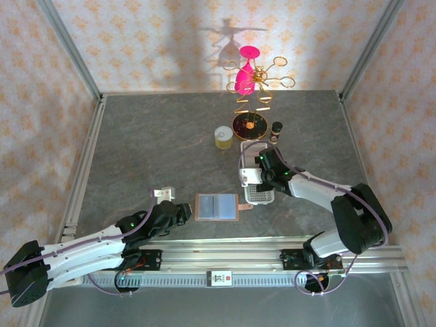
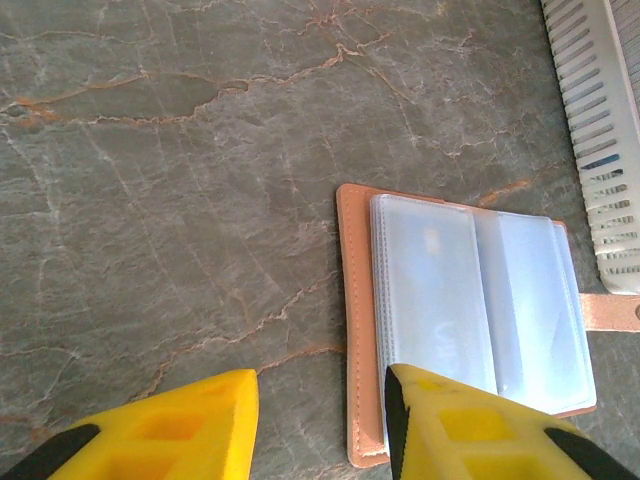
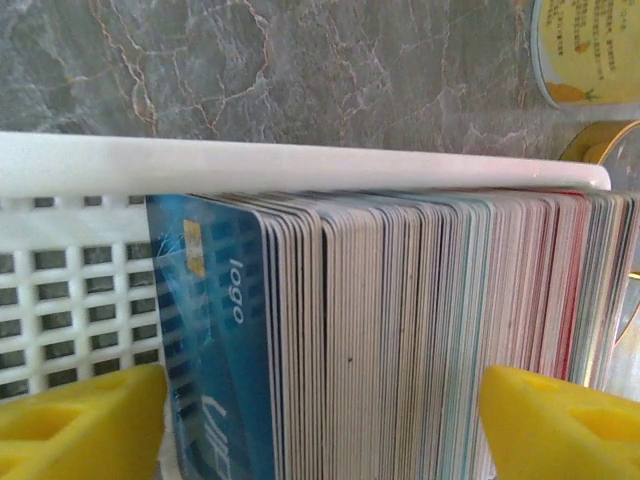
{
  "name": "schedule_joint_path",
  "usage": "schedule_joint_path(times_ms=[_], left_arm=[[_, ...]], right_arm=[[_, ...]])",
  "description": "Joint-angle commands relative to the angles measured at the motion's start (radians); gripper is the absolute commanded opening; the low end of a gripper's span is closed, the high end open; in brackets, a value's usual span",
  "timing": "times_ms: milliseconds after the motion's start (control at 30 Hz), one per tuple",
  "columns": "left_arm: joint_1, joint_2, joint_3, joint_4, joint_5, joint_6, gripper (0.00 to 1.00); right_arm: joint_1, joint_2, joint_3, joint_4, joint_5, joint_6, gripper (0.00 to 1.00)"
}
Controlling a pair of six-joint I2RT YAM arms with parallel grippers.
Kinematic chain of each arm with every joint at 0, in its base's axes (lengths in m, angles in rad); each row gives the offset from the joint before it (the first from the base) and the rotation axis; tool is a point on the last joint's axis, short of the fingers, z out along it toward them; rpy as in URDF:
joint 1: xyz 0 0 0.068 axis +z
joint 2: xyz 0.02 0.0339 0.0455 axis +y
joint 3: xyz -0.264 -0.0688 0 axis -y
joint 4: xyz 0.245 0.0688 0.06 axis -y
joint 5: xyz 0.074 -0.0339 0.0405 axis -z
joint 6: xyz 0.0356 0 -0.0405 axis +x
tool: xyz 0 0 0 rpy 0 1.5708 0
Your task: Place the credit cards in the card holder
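2 hands are in play and no card is lifted, so I judge the step to be picking a 1st card. At the left, the left hand [image 2: 320, 400] hovers low over the table [image 2: 180, 200], jaws partly apart with nothing between them. One finger [image 2: 450, 430] overlaps the near left corner of the holder [image 2: 470, 300], perhaps to steady it, though contact cannot be told. The holder lies open and flat between the arms, clear sleeves up, tab toward the tray [image 2: 605, 150]. The cards [image 3: 420, 330] stand on edge, packed tight in the tray, with a blue card [image 3: 215, 320] at the stack's left end. The right hand [image 3: 320, 392] hangs over them, jaws wide, straddling most of the stack and gripping nothing. Next it must narrow onto 1 card, likely the blue one, pinch its edge and draw it out without dragging neighbours. The lower ends of the cards are cut off at the frame edge. The sleeves look empty, but glare hides detail. The card count is beyond telling.
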Motion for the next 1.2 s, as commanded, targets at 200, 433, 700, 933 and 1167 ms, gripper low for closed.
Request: schedule_joint_path(times_ms=[200, 433, 700, 933, 1167], left_arm=[[-0.002, 0.004, -0.024, 0.062, 0.031, 0.000, 0.36], [-0.003, 0.029, -0.026, 0.082, 0.052, -0.005, 0.35], [-0.003, 0.034, -0.023, 0.073, 0.051, -0.007, 0.34], [-0.004, 0.038, -0.030, 0.082, 0.058, -0.010, 0.33], [-0.002, 0.042, -0.033, 0.127, 0.084, -0.025, 0.33]], right_arm=[[-0.005, -0.033, 0.026, -0.006, -0.031, -0.012, 0.57], [-0.005, -0.080, 0.016, -0.025, -0.030, 0.001, 0.45], [-0.005, -0.093, 0.018, -0.050, -0.027, 0.002, 0.33], [-0.004, -0.115, 0.030, -0.082, -0.018, 0.008, 0.29], [-0.004, -0.160, 0.024, -0.110, -0.022, 0.021, 0.23]])
